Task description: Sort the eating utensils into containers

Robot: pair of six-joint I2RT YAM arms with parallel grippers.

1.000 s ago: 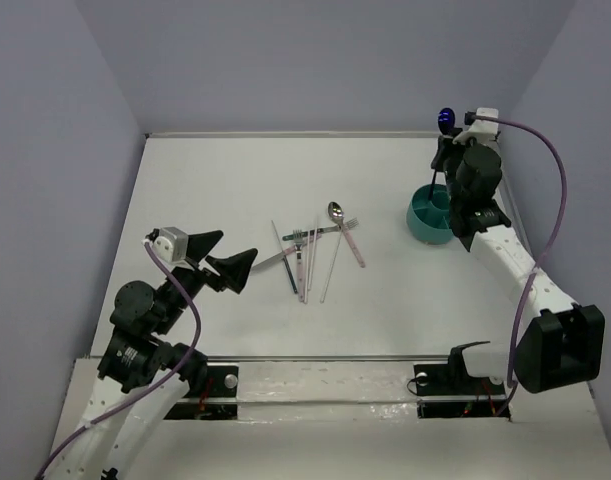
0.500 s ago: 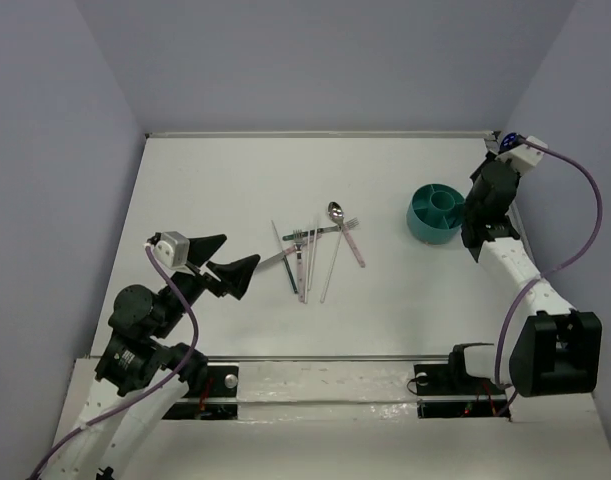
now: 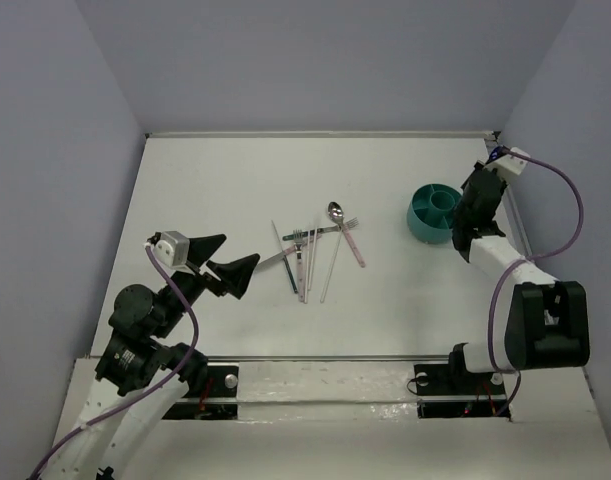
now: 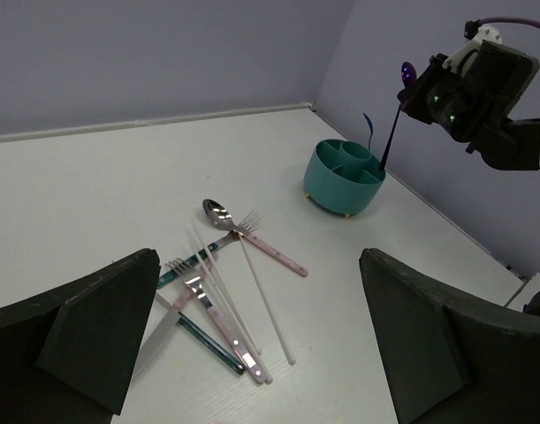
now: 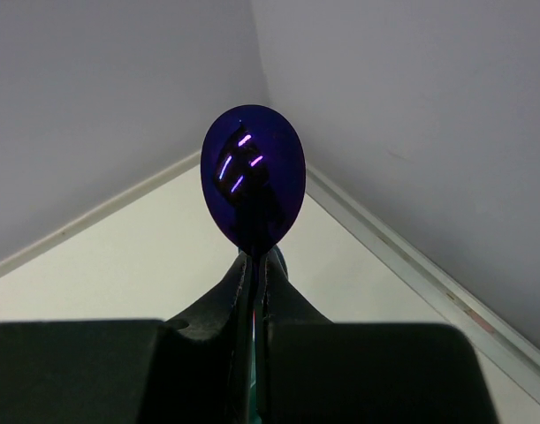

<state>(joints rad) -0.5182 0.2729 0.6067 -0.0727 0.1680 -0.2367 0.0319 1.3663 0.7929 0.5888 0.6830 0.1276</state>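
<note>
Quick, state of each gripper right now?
Left gripper: open, holding nothing.
Right gripper: closed on a dark blue spoon, bowl end up.

A second ago the right gripper (image 5: 252, 296), pinching the dark blue spoon (image 5: 252, 181), hung above the far rim of the green cup (image 3: 422, 228). It then swung out to the side wall (image 3: 575, 90) and has since eased back a little. It now sits just right of the cup, with the spoon's handle reaching down to the rim.
</note>
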